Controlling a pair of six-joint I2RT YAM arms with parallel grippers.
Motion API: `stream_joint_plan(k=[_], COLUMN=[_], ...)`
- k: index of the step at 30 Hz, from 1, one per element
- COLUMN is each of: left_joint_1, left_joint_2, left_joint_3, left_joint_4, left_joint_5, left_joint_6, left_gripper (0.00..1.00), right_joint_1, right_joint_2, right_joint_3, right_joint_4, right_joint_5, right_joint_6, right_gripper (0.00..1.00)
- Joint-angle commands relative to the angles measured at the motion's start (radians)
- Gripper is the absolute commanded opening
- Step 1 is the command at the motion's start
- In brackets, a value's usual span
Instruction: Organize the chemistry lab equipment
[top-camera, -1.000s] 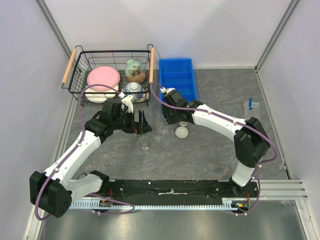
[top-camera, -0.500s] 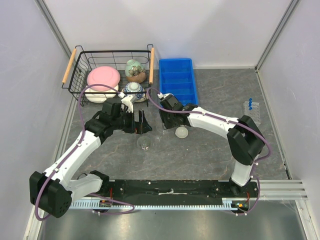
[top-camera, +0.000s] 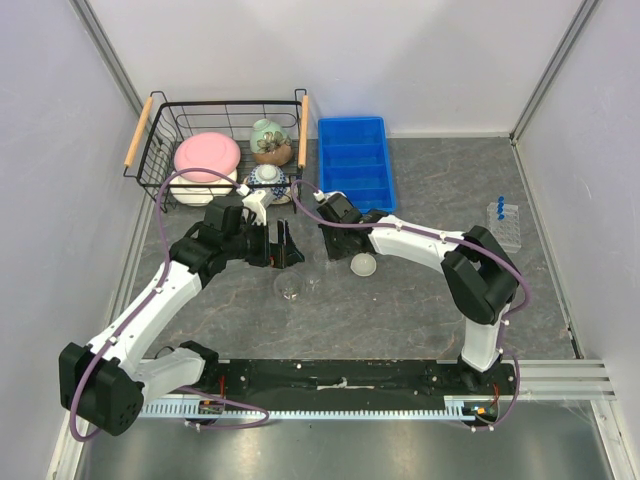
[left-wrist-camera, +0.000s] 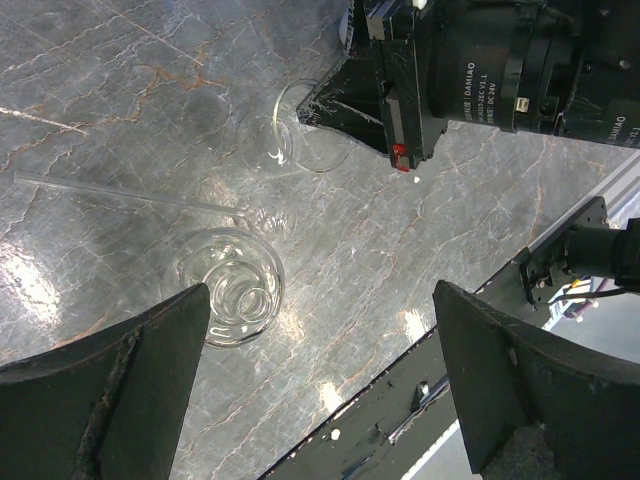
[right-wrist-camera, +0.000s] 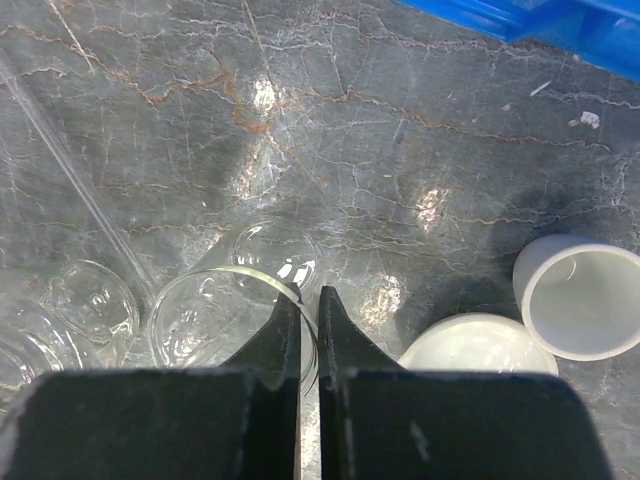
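Right claw newly tight on half-hidden flask rim; left claw wide open.

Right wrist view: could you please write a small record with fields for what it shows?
right gripper: shut on the rim of a clear flask
nearer white dish: just right of the fingers
farther white dish: beside it, opening visible
glass rod: lying on the table, left
blue tray: top right corner

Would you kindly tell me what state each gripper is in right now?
Left gripper: open, holding nothing.
Right gripper: shut on the rim of a clear glass flask.
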Motion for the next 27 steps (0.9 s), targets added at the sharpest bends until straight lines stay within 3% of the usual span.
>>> stream_joint_plan(k=[1,16,27], left_joint_1=[0.007,0.007,0.007], left_joint_2=[-0.022,-0.02,-0.031], left_joint_3=[-0.003,-0.005,-0.008], left_joint_4=[0.032,0.036,0.036], left_joint_5=[0.024,0.036,0.03], left_joint_6=[0.021,0.018,0.021], left_gripper=[1.0,0.99,0.99], right_joint_1=[0.003,-0.012,-0.32], right_joint_2=[0.001,-0.177,-0.163], right_joint_3=[0.032,0.233,0.281], right_joint_4=[-0.003,-0.228,-0.179], right_joint_5=[0.016,0.231,0.078], right_joint_6=[0.007,-0.053,-0.073], right_gripper=[0.0,0.0,0.0])
